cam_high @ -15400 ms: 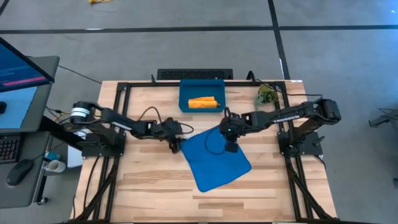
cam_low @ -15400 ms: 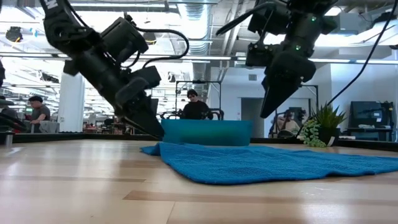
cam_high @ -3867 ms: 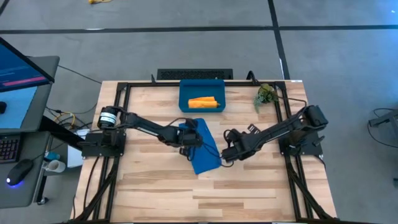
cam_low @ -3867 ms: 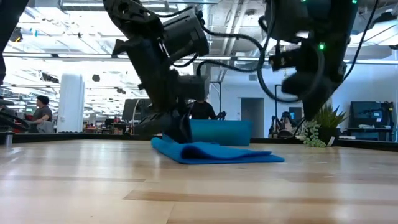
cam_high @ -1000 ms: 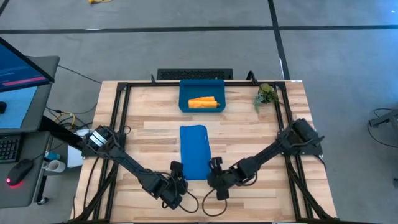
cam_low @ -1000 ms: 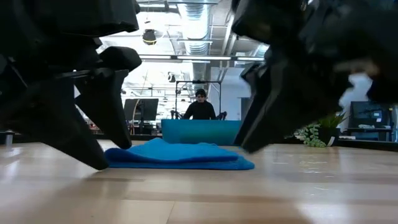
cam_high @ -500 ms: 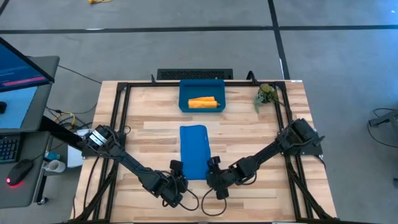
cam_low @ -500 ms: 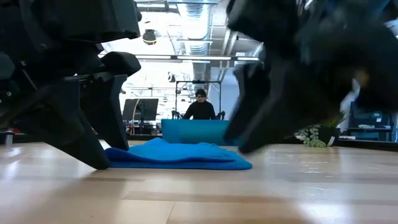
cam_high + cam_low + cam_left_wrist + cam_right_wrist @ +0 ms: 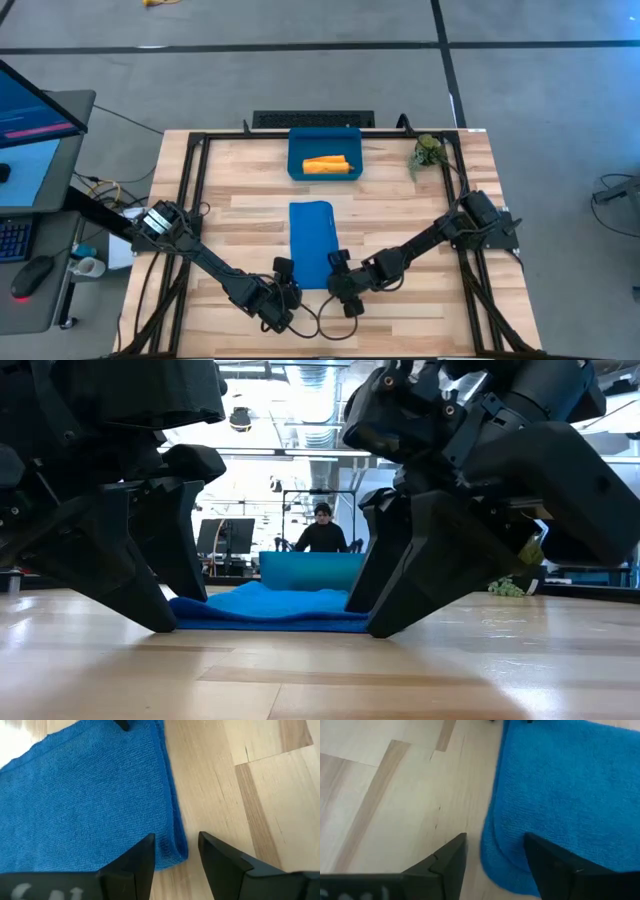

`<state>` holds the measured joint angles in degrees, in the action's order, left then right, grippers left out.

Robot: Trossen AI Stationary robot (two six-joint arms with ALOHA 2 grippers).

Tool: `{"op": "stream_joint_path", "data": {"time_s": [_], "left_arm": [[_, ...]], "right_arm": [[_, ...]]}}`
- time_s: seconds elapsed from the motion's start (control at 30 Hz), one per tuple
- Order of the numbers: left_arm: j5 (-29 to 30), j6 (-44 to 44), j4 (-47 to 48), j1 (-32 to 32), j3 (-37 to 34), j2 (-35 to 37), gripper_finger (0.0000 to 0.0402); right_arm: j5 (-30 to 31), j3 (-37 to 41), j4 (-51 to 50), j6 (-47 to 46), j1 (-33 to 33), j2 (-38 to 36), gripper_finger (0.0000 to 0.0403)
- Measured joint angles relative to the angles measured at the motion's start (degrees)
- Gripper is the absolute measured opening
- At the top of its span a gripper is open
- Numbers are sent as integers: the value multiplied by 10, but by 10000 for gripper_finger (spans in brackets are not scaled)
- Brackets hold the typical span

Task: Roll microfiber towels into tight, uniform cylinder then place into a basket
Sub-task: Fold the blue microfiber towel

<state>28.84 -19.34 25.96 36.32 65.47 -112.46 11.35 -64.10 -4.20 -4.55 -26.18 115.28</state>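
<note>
Since the blue towel is folded into a long narrow strip on the worktop, both arms have dropped to its near short end, which looks like the setup for starting a roll from that edge. Left end effector sits at one near corner, with its fingers parted around the folded edge but not pinching anything yet. Right end effector is at the other corner, fingers spread wide and straddling the towel's rounded corner, also holding nothing. In the low view both are right down at the cloth.

As for containers, the basket sits at the far edge of the worktop, well apart from the strip, and already has the orange towel rolled up inside. A small plant sits near it.
</note>
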Motion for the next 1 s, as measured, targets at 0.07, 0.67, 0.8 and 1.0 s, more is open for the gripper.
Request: {"op": "stream_joint_path", "data": {"time_s": [0.07,0.67,0.8,1.0], "left_arm": [[1,-9,0,0,0,0,146],[-42,-8,-3,-16,0,0,46],[-31,-8,-6,-13,0,-1,7],[-4,-8,-2,2,20,-6,4]], "right_arm": [[-1,0,-4,-12,2,0,217],[14,1,-27,-42,12,0,8],[13,1,-27,-55,10,-2,17],[-14,3,-35,-57,-11,-15,13]]}}
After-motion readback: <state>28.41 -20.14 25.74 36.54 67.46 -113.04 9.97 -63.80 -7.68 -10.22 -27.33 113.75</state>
